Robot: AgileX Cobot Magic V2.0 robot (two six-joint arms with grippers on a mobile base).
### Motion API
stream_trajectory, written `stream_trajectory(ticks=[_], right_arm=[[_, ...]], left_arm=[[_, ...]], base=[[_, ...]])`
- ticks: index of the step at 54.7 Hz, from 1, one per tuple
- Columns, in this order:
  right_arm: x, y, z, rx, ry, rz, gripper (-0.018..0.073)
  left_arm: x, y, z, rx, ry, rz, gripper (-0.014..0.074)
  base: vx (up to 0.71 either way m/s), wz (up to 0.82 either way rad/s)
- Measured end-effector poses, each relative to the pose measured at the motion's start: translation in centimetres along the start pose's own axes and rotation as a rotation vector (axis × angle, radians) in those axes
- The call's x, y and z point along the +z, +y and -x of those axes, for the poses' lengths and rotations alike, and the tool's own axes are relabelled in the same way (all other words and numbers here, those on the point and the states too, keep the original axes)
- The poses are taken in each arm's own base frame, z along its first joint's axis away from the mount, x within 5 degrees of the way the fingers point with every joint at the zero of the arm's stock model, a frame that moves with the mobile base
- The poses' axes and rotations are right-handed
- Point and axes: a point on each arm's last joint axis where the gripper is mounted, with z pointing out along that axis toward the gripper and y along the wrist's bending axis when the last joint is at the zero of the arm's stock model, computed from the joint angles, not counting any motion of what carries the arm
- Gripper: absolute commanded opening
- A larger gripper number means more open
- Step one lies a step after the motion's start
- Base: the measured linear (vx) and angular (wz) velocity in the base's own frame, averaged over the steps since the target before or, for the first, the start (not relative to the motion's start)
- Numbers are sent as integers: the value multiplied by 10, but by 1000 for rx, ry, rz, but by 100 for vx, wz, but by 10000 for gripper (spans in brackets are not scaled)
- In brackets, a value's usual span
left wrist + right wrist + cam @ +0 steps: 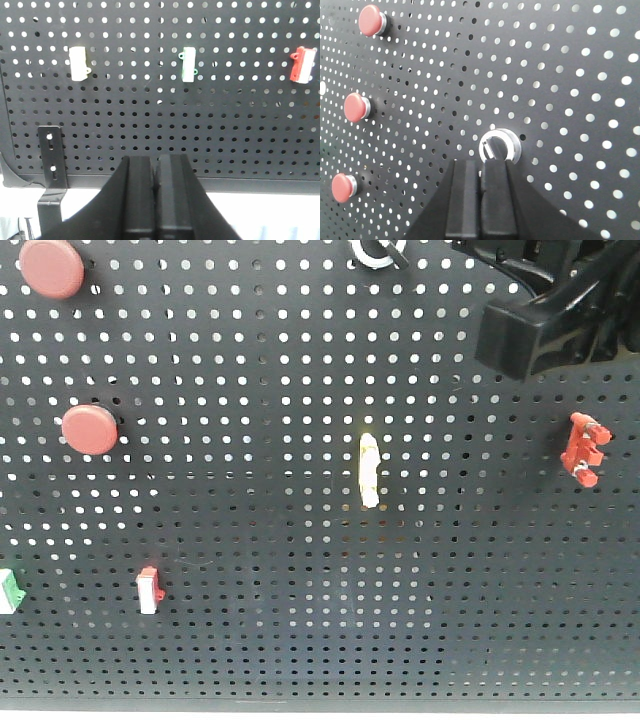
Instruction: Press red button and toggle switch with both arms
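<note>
Two red buttons sit at the upper left of the black pegboard. The right wrist view shows three red buttons down its left side. My right gripper is shut and empty, its tips just below a silver-ringed rotary switch; I cannot tell if they touch. The right arm shows as a black block at the front view's top right. My left gripper is shut and empty, low before the board's bottom edge. White, green-white and red-white switches are above it.
A pale yellow lever stands at the board's middle. A red clip-like switch is at the right. Small red-white and green-white switches are at the lower left. A black slotted bracket holds the board's lower left corner.
</note>
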Motion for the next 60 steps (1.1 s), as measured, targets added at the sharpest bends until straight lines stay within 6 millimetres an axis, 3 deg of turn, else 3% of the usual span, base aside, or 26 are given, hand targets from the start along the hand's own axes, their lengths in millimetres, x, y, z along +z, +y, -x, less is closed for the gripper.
stream_trajectory(ticks=[15,20,24,32,41,52,60], right_arm=[[-6,-1,1,11,0,-1,0],[-30,-2,-4,28,0,-4,0],[-64,-9,-15,37,2,-52,0],[-134,-19,-70,21,90,-272,0],[-189,-11,-133,14,197,-516,0],[-225,12,-210,96,231,-649,0],[-234,21,-263,108,304,-678,0]], left_arm=[[0,0,0,0,0,0,2],[0,0,0,0,0,0,2],[0,0,0,0,0,0,2],[0,0,0,0,0,0,2],[0,0,0,0,0,0,2],[0,0,0,0,0,0,2],[0,0,0,0,0,0,2]], base=[[0,0],[0,0],[0,0],[0,0],[0,0],[0,0],[0,0]])
